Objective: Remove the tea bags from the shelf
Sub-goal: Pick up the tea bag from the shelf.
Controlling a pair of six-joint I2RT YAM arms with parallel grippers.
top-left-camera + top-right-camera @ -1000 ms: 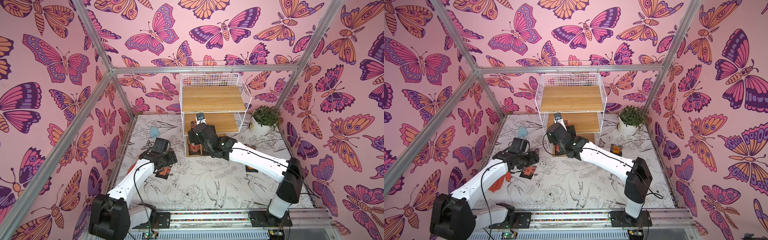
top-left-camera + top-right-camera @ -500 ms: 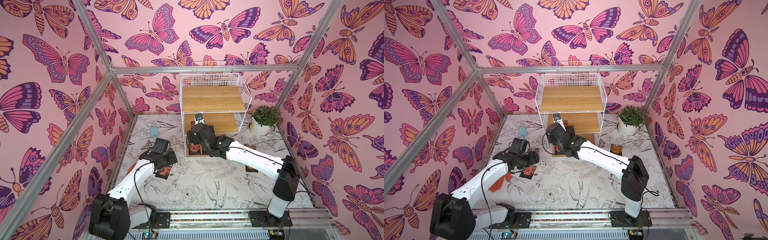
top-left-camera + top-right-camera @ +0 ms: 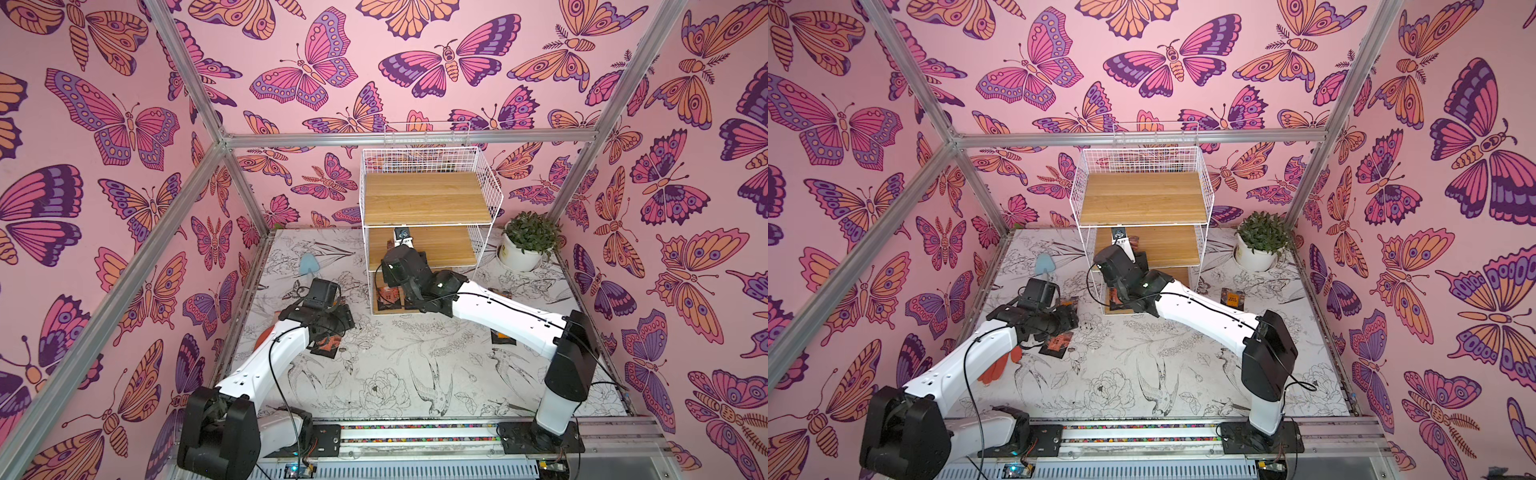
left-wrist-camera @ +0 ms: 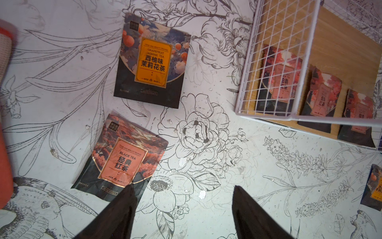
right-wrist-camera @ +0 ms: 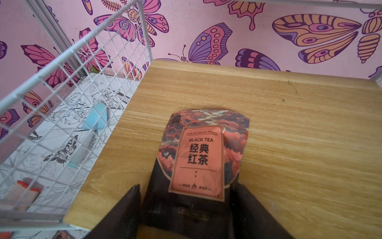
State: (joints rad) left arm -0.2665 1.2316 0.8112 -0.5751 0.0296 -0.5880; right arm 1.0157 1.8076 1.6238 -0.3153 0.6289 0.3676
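Note:
The shelf (image 3: 428, 199) (image 3: 1142, 199) stands at the back of the table. My right gripper (image 5: 186, 186) reaches onto its middle board (image 5: 289, 124). Both jaws are closing around a pink-label black tea bag (image 5: 198, 157), not yet pressing it. Three more tea bags (image 4: 279, 80) (image 4: 322, 93) (image 4: 359, 107) lie on the bottom tier. My left gripper (image 4: 183, 187) (image 3: 336, 322) hovers open over the table mat, holding nothing. An orange-label tea bag (image 4: 152, 60) and a pink-label one (image 4: 122, 159) lie on the mat beside it.
A white plant pot (image 3: 525, 245) stands right of the shelf. An orange glove (image 3: 994, 368) lies under the left arm. A light blue tool (image 3: 308, 264) lies left of the shelf. Another orange-label bag (image 3: 1232, 298) rests on the mat at the right.
My right arm has pushed a little further into the middle tier and its jaws have closed in on the tea bag. The left arm has not moved.

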